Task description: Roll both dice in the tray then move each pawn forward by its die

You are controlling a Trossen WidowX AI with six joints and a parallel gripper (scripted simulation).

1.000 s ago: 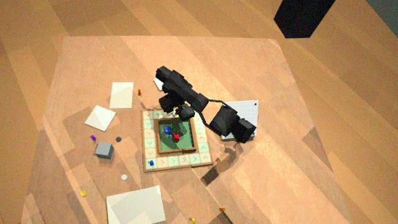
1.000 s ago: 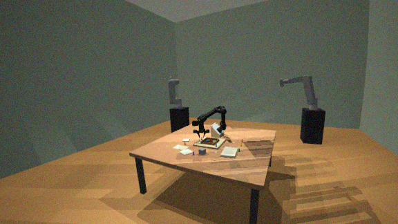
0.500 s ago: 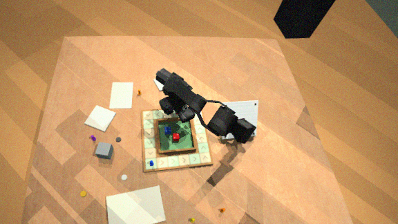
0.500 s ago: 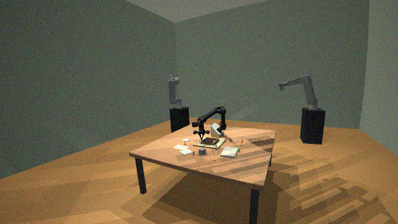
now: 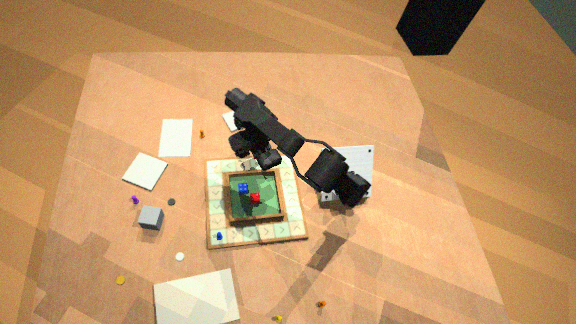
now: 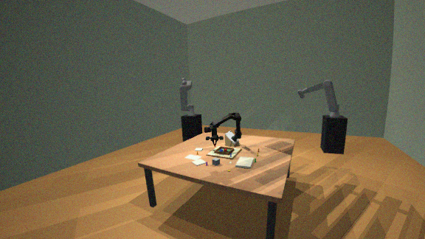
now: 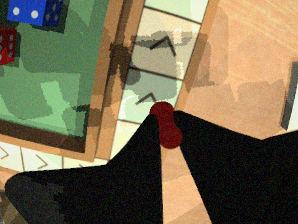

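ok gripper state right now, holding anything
Gripper: closed on the red pawn, over the board's arrow track.

Top view looks steeply down, near; exterior view stands far off (whole room); wrist view looks down closely. All share the square wooden-framed game board (image 5: 256,240) (image 6: 236,152) (image 7: 212,19).

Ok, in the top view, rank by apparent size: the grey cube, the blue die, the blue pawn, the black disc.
1. grey cube
2. blue die
3. black disc and blue pawn: both tiny, too alike to rank.
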